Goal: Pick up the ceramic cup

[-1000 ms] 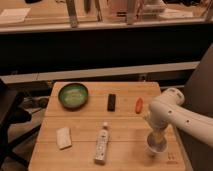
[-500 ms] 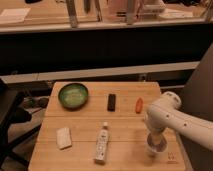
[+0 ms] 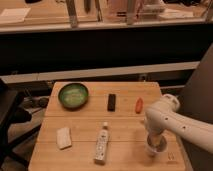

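The ceramic cup (image 3: 156,146) is a small white round cup near the front right corner of the wooden table (image 3: 85,122). My white arm comes in from the right and bends down over it. My gripper (image 3: 155,138) is directly above the cup, down at its rim, and hides part of it. The arm covers most of the gripper.
A wide green bowl (image 3: 73,95) sits at the back left. A black rectangular object (image 3: 112,102) and a small orange-red object (image 3: 139,104) lie at the back middle and right. A white bottle (image 3: 101,143) lies near the front middle, a pale sponge (image 3: 63,137) at front left.
The arm has shifted slightly left and lowered over the cup. The cup and the other objects have not moved.
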`<state>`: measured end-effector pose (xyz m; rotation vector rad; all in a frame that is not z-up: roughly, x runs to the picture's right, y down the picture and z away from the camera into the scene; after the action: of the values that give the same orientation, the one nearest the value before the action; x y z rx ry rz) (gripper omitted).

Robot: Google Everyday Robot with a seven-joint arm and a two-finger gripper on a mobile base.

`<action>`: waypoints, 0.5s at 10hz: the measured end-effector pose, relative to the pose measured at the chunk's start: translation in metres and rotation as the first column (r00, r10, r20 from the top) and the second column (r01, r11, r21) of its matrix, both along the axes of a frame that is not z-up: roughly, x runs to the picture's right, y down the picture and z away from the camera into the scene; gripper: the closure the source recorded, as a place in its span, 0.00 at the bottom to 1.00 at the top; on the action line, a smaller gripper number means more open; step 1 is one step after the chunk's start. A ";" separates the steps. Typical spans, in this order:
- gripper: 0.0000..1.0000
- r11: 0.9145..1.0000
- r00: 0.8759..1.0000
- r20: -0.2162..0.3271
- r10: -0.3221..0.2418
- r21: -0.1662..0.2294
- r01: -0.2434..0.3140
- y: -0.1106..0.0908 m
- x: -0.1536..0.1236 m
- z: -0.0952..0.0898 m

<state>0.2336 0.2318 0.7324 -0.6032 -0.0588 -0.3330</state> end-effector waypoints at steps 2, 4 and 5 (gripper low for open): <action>0.28 1.000 1.000 0.006 -0.001 0.002 0.001 0.005 0.001 0.004; 0.44 1.000 1.000 0.011 -0.002 0.006 0.002 0.007 0.002 0.004; 0.56 1.000 1.000 0.015 -0.002 0.010 0.002 0.008 0.004 0.005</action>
<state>0.2374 0.2400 0.7374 -0.5910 -0.0712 -0.3393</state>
